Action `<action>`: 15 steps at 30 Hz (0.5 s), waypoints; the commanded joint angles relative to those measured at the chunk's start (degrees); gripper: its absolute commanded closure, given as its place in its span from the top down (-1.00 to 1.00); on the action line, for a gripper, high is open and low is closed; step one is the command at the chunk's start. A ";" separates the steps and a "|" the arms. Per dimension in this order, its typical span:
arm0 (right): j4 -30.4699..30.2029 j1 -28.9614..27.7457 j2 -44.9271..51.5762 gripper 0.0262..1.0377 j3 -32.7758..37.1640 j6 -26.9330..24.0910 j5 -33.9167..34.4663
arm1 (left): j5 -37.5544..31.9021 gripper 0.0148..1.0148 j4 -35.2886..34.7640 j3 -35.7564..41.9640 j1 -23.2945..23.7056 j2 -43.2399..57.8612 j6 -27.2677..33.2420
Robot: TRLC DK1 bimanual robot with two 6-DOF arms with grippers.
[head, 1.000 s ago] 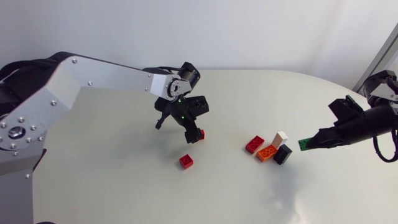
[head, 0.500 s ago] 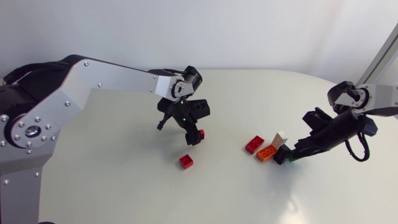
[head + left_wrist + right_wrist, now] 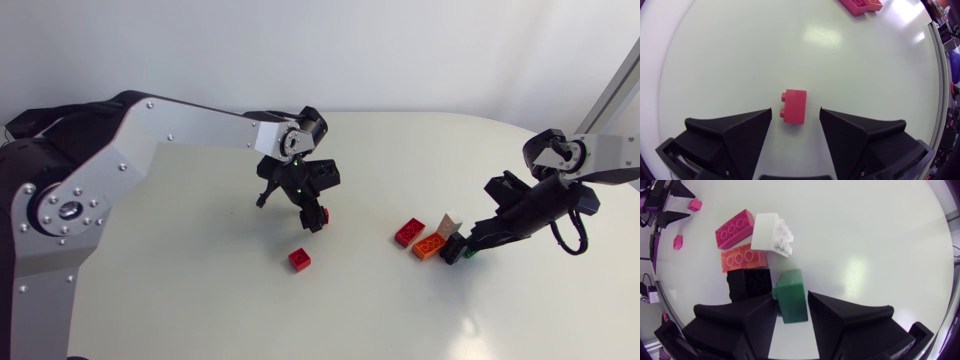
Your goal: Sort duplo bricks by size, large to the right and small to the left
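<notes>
**Head view.** The counter (image 3: 180,290) is a pale, glossy surface with a rounded far edge, set against a plain light wall.
- The left arm (image 3: 180,125) enters from the left. Its silver link slopes down to a wrist near the counter's middle.
- The left claw (image 3: 314,216) points down at a small red brick (image 3: 324,213).
- A second small red brick (image 3: 299,259) lies apart from it, nearer the front edge.
- Right of centre sits a cluster: large red brick (image 3: 408,232), orange brick (image 3: 429,246), tilted white brick (image 3: 449,222) and black brick (image 3: 453,249).
- The right arm (image 3: 600,155) enters from the right. The right claw (image 3: 468,247) sits low at the cluster with a green brick (image 3: 471,249).

**Left wrist view.** This view adds the finger spacing. The left claw stands wide, and the small red brick lies on the counter between its fingers, clear of both. The large red and orange bricks show at the far rim.

**Right wrist view.**
- The right claw grips the green brick, one finger against each side.
- The green brick touches the black brick beside it. Whether it rests on the counter cannot be determined.
- Ahead, the orange brick adjoins the black one.
- Beyond them, the large red and white bricks lie side by side.
</notes>
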 commanded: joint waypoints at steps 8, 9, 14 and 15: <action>0.40 -0.14 -1.75 0.90 -1.32 0.17 0.09 | 0.69 -0.45 -2.46 3.76 -0.60 3.68 1.31; 0.40 -0.23 -2.19 0.91 -1.41 0.17 0.01 | 0.69 -0.46 -2.55 3.67 -0.60 3.68 1.31; 0.40 -0.75 -4.04 0.91 -1.76 0.08 -0.17 | 1.04 -0.51 -4.75 2.88 -0.25 3.50 1.57; 0.40 -0.84 -4.48 0.91 -1.94 0.00 -0.17 | 1.22 -0.51 -4.75 2.26 -0.16 3.24 1.66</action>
